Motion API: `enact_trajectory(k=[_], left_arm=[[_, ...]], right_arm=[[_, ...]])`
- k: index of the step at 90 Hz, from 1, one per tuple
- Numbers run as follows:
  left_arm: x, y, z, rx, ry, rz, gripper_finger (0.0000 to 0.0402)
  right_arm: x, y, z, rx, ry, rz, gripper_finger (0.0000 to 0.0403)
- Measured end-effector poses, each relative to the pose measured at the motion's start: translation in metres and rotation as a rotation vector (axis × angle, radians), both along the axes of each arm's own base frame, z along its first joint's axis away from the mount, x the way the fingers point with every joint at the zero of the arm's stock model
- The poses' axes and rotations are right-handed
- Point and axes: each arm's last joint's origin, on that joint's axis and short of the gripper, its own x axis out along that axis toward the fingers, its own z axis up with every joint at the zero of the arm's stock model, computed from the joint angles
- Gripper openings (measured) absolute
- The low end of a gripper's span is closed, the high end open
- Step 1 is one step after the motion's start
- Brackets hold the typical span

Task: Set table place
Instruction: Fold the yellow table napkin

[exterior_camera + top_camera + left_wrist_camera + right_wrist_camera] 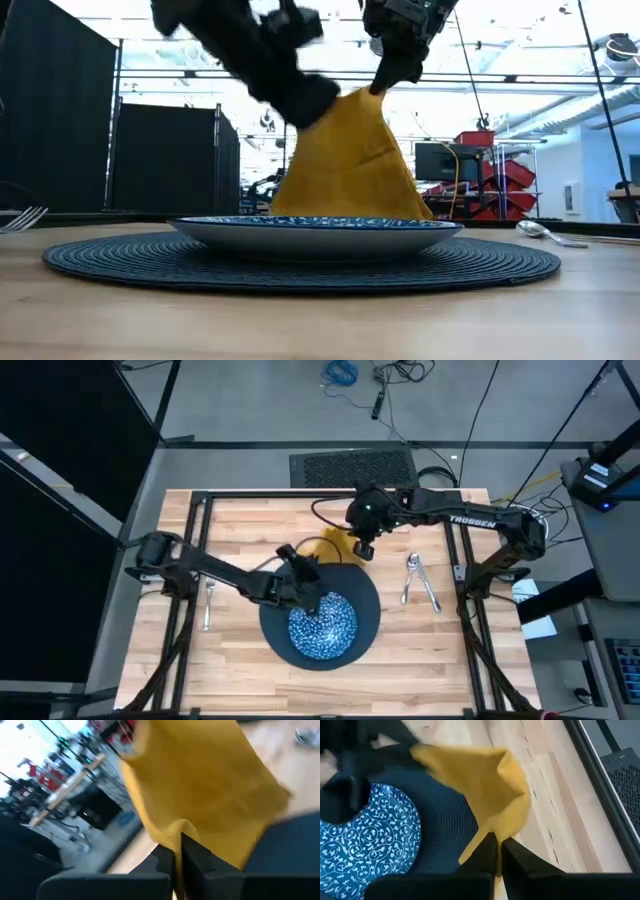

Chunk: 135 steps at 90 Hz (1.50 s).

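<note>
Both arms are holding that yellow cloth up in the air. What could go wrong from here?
The napkin hangs between the left gripper and right gripper, each pinching only an edge, so it might slip free. Its lower edge hangs close behind the dish, so it could drape over or drag across it. Pulling apart unevenly might tug it loose.

The left arm (262, 62) was smeared by blur in the low view. From above, both arms covered most of the napkin (333, 546) (only a yellow patch showed). The fork (20, 217) was cut off by the edge.
</note>
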Motion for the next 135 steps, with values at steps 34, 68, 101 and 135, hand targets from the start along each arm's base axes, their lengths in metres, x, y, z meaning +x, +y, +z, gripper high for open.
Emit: enact_trajectory(k=[34, 68, 101, 135], left_arm=[[-0.040, 0.013, 0.070, 0.038, -0.057, -0.015, 0.0000], [-0.052, -0.012, 0.068, 0.005, 0.013, -0.148, 0.0000], [-0.070, -0.010, 0.042, -0.181, 0.139, -0.131, 0.0000], [-0.064, 0.029, 0.013, -0.190, 0.271, -0.049, 0.0000]], right_arm=[[0.011, 0.017, 0.011, -0.018, -0.098, 0.052, 0.0000], [0.009, 0.031, 0.046, 0.119, -0.157, -0.068, 0.0000], [0.003, 0.035, 0.020, 0.217, -0.007, -0.094, 0.0000], [0.028, -0.024, -0.036, 0.147, 0.062, -0.064, 0.0000]])
